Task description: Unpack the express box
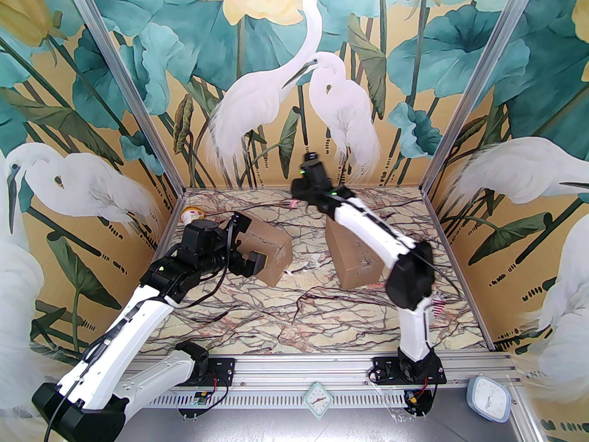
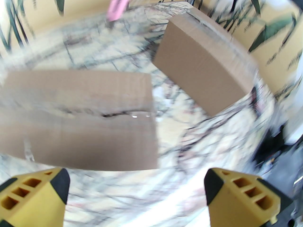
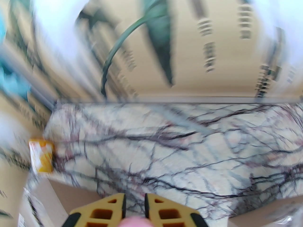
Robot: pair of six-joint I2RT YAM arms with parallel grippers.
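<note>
Two brown cardboard express boxes lie on the marble table. The left box [image 1: 271,253] [image 2: 78,119] has a taped top seam that is split along the middle. The right box [image 1: 354,258] [image 2: 203,65] is partly covered by my right arm. My left gripper [image 1: 246,247] [image 2: 137,193] is open, just in front of the left box's near side, with nothing between its yellow fingers [image 2: 33,195]. My right gripper [image 1: 297,198] [image 3: 135,197] is raised near the back wall, shut on a small pink object [image 1: 291,204] [image 2: 118,3] [image 3: 133,221].
A yellow and white tub stands in the back left corner. White scraps [image 1: 317,260] lie between the boxes. A red-and-white striped item [image 1: 437,304] sits by the right arm. Patterned walls close in three sides of the table.
</note>
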